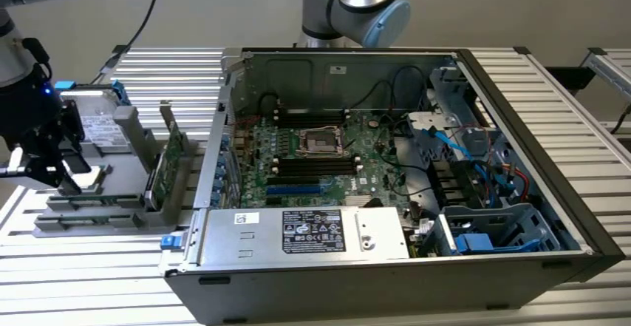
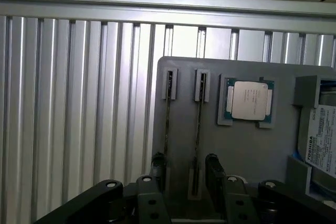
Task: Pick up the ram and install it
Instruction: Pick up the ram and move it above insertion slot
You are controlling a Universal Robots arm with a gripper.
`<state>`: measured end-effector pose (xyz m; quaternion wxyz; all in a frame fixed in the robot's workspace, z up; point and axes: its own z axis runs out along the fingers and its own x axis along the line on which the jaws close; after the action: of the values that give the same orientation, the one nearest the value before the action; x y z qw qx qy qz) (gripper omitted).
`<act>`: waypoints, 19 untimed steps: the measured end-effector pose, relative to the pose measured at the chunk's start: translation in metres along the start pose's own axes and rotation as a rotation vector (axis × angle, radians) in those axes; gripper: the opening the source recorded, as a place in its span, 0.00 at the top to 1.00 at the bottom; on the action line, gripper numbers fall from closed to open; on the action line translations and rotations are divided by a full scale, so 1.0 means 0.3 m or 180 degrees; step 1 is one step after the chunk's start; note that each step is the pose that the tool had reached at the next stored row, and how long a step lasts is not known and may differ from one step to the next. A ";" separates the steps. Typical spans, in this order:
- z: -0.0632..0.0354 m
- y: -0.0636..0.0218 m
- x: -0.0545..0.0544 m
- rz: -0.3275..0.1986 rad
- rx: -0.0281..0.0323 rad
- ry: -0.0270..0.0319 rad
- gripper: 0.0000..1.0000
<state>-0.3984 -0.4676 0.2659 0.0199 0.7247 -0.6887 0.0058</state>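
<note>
Hovering over ram (image 2: 198, 119), end effector (image 2: 185, 166) open

Soft, even room light falls on the tray (image 1: 89, 222) in the exterior view and leaves only faint shadows at its foot. The case (image 1: 394, 156), to the exterior view's right of the tray, is dim inside, and a small blue light (image 1: 46, 88) glows above the tray. In the wrist view the table (image 2: 79, 103) slats around the tray glare almost white, the chip (image 2: 249, 100) on the tray shines pale, and the gripper (image 2: 185, 163) over the tray is a dark, unlit shape.
</note>
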 end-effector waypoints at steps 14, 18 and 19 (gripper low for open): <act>0.086 0.002 0.034 0.0033 -0.0001 -0.0001 0.55; 0.111 0.002 0.038 0.0037 -0.0002 -0.0001 0.55; 0.117 0.002 0.039 0.0038 -0.0002 -0.0001 0.55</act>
<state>-0.3989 -0.4806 0.2313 0.0200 0.7206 -0.6931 0.0057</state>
